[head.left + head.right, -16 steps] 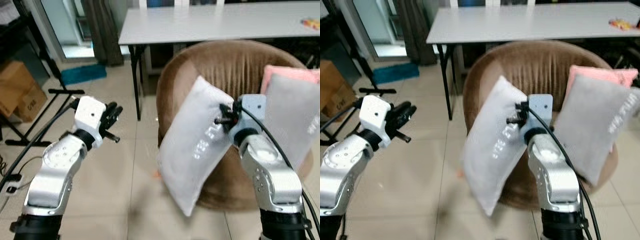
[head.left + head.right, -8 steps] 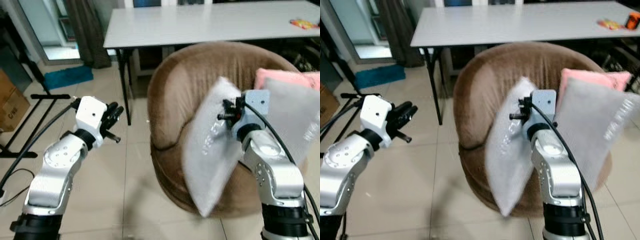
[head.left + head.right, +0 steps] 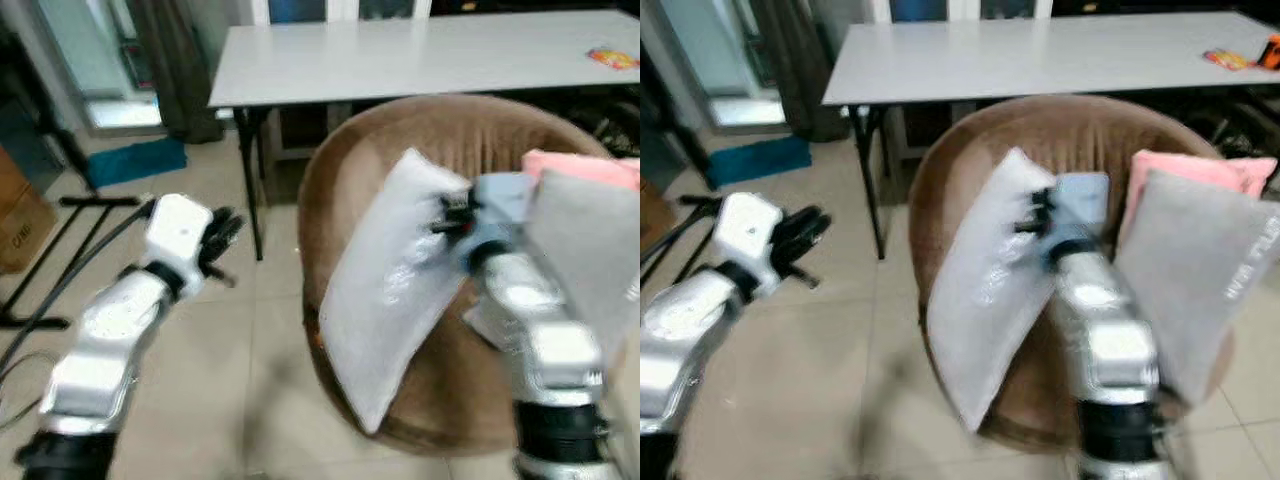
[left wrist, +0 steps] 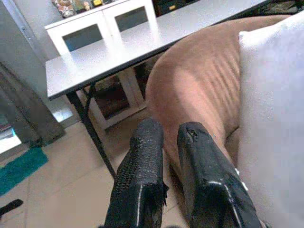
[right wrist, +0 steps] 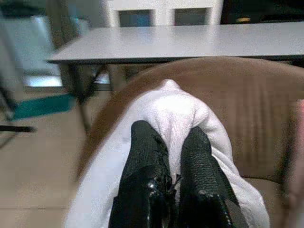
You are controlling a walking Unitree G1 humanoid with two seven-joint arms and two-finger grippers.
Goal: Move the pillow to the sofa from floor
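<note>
Eye views: we see right gripper (image 3: 1037, 212) clamped on white pillow (image 3: 385, 285), pillow hanging tilted over front of brown sofa (image 3: 370, 170); since half second ago its lower end swung left, frame blurrier. Left gripper (image 3: 222, 232) raised over floor, no change.
Left wrist: fingers (image 4: 142, 171) nearly together, empty.
Right wrist: fingers (image 5: 142, 166) pinching pillow corner.

a round brown sofa chair (image 3: 970, 150) on the tiled floor (image 3: 790, 380) carries a grey cushion (image 3: 1200, 270) and a pink one (image 3: 1185, 170).
</note>
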